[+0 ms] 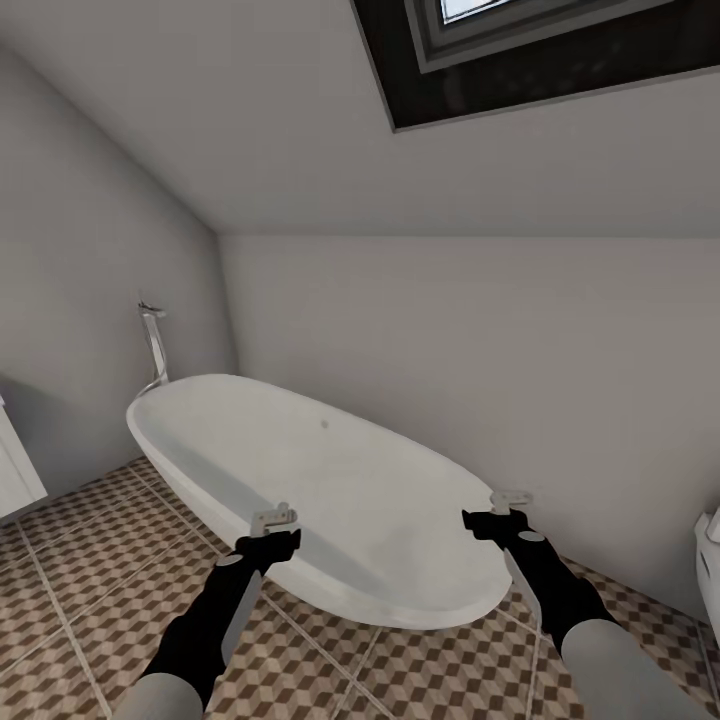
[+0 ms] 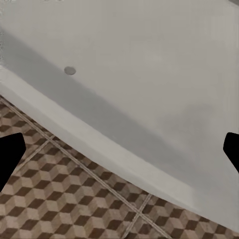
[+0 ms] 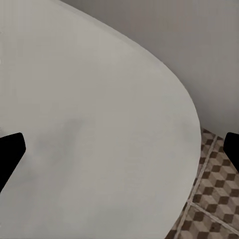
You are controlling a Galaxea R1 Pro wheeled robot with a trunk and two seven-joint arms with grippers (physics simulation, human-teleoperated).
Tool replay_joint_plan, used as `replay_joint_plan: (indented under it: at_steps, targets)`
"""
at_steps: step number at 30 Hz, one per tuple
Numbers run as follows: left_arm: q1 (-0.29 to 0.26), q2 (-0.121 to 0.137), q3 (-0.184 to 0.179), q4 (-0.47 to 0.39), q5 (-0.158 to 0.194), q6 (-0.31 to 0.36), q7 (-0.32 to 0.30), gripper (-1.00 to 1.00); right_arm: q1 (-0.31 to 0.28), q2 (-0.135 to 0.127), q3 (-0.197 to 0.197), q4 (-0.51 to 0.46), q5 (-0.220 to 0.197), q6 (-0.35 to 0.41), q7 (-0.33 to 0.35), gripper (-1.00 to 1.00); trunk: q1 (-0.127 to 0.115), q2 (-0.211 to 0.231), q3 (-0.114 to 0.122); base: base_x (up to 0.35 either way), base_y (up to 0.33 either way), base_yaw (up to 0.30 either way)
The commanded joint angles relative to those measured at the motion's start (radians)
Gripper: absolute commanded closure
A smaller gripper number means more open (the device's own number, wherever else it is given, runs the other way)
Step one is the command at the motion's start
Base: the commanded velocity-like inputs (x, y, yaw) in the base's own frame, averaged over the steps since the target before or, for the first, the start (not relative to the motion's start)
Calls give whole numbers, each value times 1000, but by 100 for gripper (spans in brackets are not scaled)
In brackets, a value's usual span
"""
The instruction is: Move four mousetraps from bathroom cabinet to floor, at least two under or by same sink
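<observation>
We face a white freestanding bathtub (image 1: 330, 490) on the bathroom floor (image 1: 90, 560), a floor-standing chrome tap (image 1: 153, 345) at its far left end. Our left gripper (image 1: 272, 528) and right gripper (image 1: 508, 507) hover over its near rim, both spread and empty. We see no mousetraps here, only the edge of a white cabinet at the far left. We judge the traps light, stiff and thin, best pinched across the board's long edges, clear of the sprung wire, which could snap.
</observation>
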Motion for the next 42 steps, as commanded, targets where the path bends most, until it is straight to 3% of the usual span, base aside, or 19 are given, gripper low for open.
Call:
replay_joint_plan:
  at_steps: [1, 24, 42]
  targets:
    - [0, 0, 1, -2, 7, 5, 3, -100, 0, 0, 0, -2, 3, 6, 0, -100, 0, -1, -1, 0, 0, 0]
    - [3, 4, 1, 0, 6, -33, 3, -100, 2, 1, 0, -1, 2, 3, 5, -100, 0, -1, -1, 0, 0, -16]
    - [5, 0, -2, 1, 1, -35, 0, -100, 3, 1, 0, 0, 1, 3, 5, -100, 0, -1, -1, 0, 0, -253]
